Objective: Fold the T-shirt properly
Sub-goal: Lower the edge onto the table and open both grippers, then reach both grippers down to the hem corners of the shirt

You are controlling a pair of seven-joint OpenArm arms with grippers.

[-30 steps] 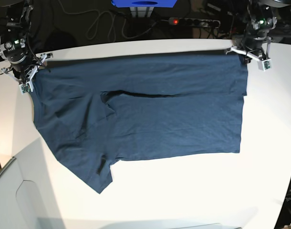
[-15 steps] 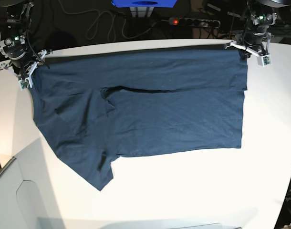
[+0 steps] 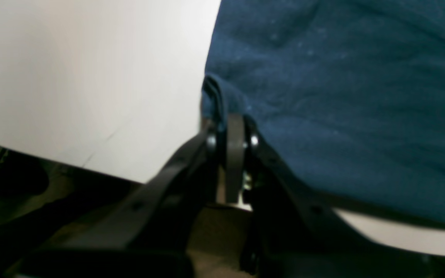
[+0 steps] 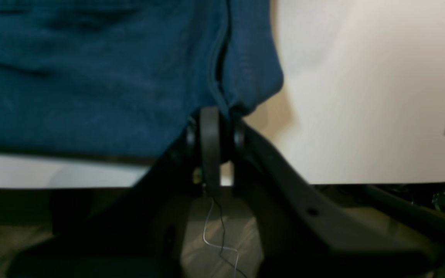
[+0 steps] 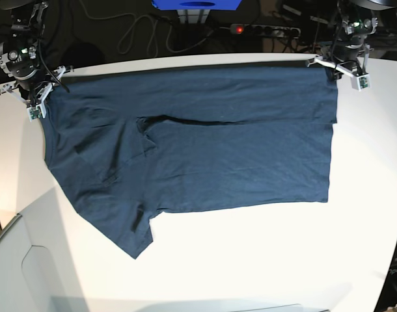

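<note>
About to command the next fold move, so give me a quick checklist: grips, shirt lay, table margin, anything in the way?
1. left gripper shut on the T-shirt corner: ok.
2. right gripper shut on the opposite corner: ok.
3. Held edge taut between the grippers: ok.
4. Shirt flat: not ok, a crease runs across the middle and one sleeve sticks out.
5. Shirt on the table: ok, though the held edge sits at the far rim.
6. Layers pinched: cannot tell.

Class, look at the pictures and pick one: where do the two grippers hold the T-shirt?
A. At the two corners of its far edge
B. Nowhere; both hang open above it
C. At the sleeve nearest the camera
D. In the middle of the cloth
A: the left gripper and right gripper each pinch a far corner of the T-shirt, jaws shut on cloth in both wrist views.
</note>
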